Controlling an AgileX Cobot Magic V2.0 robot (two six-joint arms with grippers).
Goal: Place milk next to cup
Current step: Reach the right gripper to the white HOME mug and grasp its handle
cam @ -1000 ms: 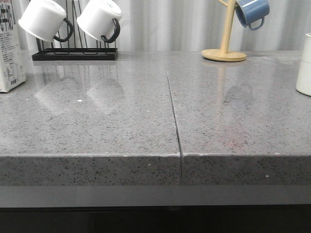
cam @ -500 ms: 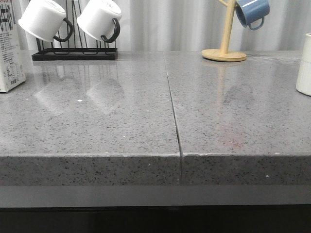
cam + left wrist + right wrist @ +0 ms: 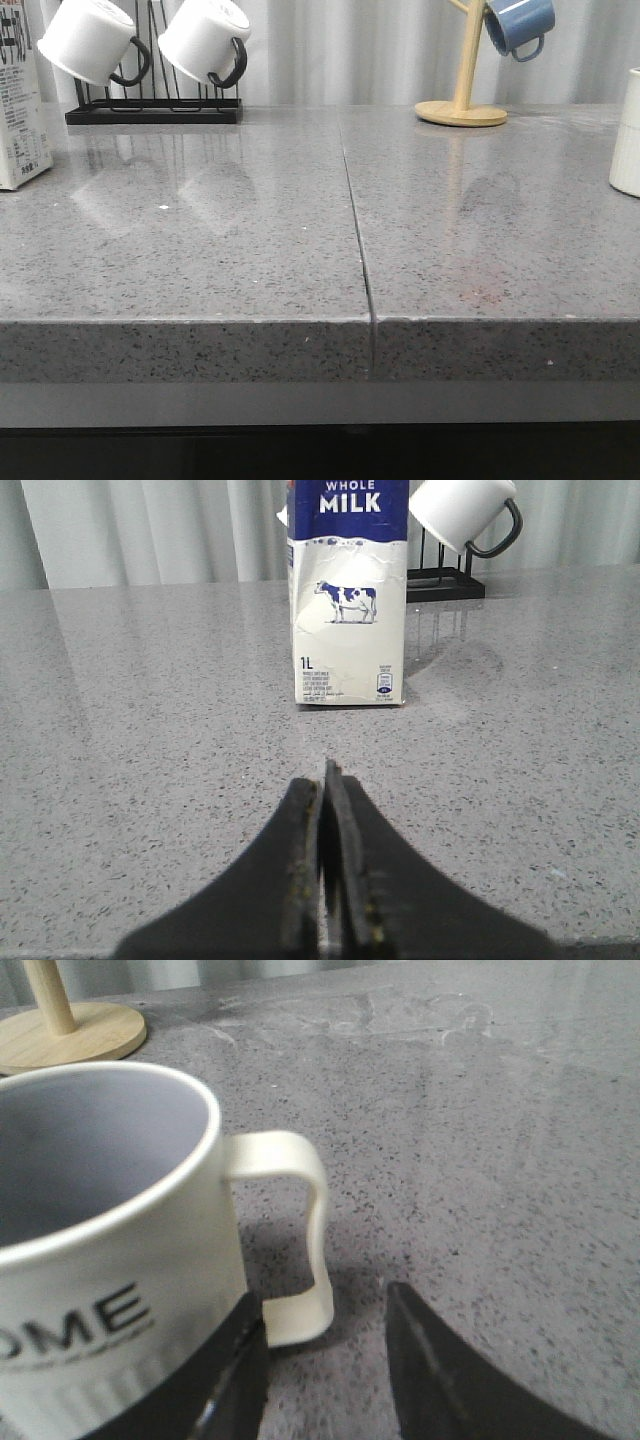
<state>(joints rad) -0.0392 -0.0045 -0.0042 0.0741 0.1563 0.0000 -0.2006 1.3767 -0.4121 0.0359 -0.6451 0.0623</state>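
Note:
The milk, a white carton with fine print, stands upright at the far left edge of the front view. In the left wrist view the milk shows its blue "WHOLE MILK" band and a cow. My left gripper is shut and empty, low over the counter, a short way in front of the carton. The cup sits at the far right edge of the counter. Up close, the cup is cream with "HOME" lettering. My right gripper is open beside the cup's handle, holding nothing. Neither gripper appears in the front view.
Two white mugs with black handles hang on a black rack at the back left. A blue mug hangs on a wooden stand at the back right. A seam runs down the grey counter's middle, and its front edge is near.

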